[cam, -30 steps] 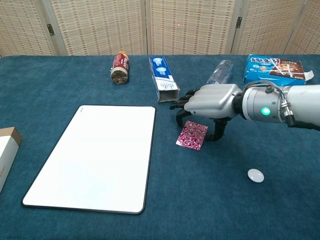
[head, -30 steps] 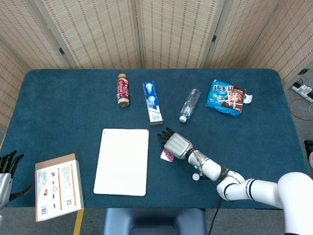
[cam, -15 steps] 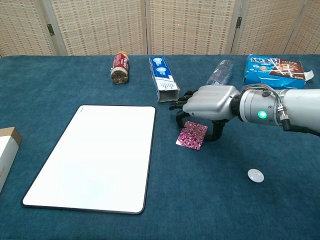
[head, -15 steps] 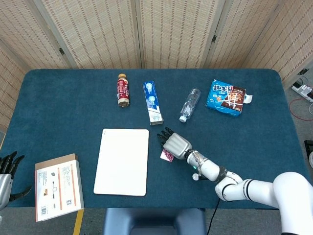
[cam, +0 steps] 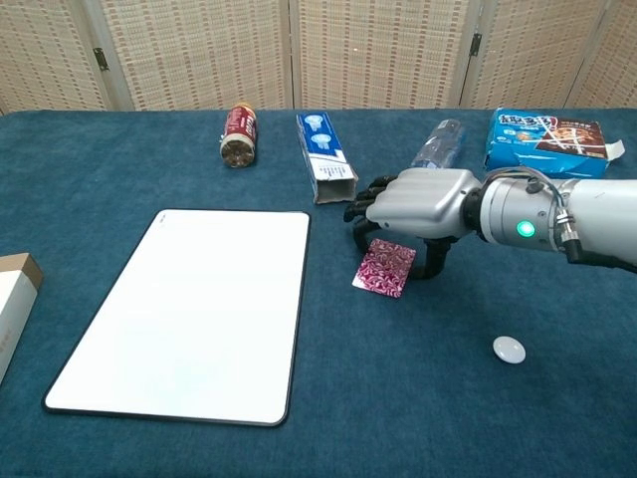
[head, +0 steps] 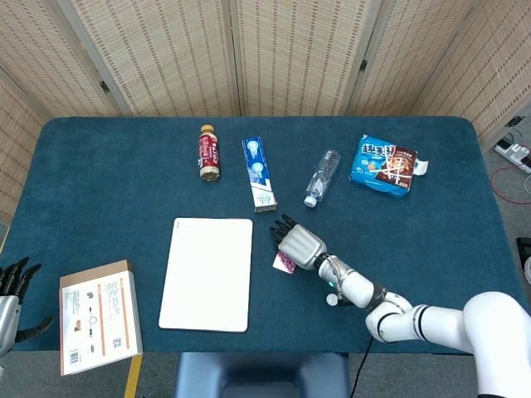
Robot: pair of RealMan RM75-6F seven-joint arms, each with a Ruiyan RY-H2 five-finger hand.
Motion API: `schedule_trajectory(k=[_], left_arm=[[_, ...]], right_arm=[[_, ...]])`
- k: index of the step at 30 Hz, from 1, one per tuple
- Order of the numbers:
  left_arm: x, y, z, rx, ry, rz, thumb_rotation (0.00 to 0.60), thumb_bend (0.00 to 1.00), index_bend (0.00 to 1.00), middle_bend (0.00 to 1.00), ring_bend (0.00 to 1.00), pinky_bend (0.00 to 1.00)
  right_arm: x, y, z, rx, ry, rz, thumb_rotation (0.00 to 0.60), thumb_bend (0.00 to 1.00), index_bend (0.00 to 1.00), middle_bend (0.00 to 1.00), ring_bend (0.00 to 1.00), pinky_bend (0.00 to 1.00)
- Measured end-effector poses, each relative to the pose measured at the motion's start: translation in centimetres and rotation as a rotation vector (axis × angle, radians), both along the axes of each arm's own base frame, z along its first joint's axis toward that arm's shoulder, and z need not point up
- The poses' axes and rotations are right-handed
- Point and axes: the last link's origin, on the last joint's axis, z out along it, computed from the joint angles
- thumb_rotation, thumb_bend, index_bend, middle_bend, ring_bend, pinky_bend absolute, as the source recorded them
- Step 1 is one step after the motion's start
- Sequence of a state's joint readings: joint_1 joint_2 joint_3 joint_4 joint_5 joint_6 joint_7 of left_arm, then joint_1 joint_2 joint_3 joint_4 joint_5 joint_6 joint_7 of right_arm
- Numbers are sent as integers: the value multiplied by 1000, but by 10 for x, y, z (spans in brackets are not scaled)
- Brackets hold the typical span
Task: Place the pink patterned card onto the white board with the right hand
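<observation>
Woven reed screens close off the back of the room, and in front of you lies the blue tabletop [head: 99, 166], spread with a few items.

The white board [cam: 189, 309] is the biggest thing on it, lying flat towards the near edge, left of centre, with nothing on it. A brown-edged box [head: 98, 317] sits at the near left corner. Along the far edge you have a blue snack bag [head: 383, 165], a toothpaste box [head: 258, 174], a clear bottle [head: 321, 177] and a small brown bottle [head: 208, 152], all lying on their sides.

Your right hand [cam: 416, 205] is over the pink patterned card [cam: 384, 269], which lies tilted just beside the board's right edge. The fingers curl down at the card's far edge and the thumb comes down at its right side, but you cannot tell from either view whether the card is pinched or only touched. Your left hand [head: 10, 286] hangs off the near left edge, fingers apart and holding nothing.

The card is thin and flat on cloth, so your fingertips may slide over it instead of getting under an edge. Press too hard and you may bend it or drag the cloth. If the pinch is shallow, it may slip out on the way across and land short of the board. A small white disc [cam: 509, 349] lies near your forearm; a low sweep could knock it.
</observation>
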State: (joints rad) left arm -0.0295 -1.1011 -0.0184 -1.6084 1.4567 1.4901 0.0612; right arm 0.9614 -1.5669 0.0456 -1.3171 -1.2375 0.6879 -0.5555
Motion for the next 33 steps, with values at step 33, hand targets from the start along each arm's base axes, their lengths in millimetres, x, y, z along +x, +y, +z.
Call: schedule_trajectory(k=[33], left_arm=[[2,-6,5,-5,3,-3,600,215,149,78,87,0]], right_arm=[[105,37,-50,109,-65,265,600,335,263,118,0,0]])
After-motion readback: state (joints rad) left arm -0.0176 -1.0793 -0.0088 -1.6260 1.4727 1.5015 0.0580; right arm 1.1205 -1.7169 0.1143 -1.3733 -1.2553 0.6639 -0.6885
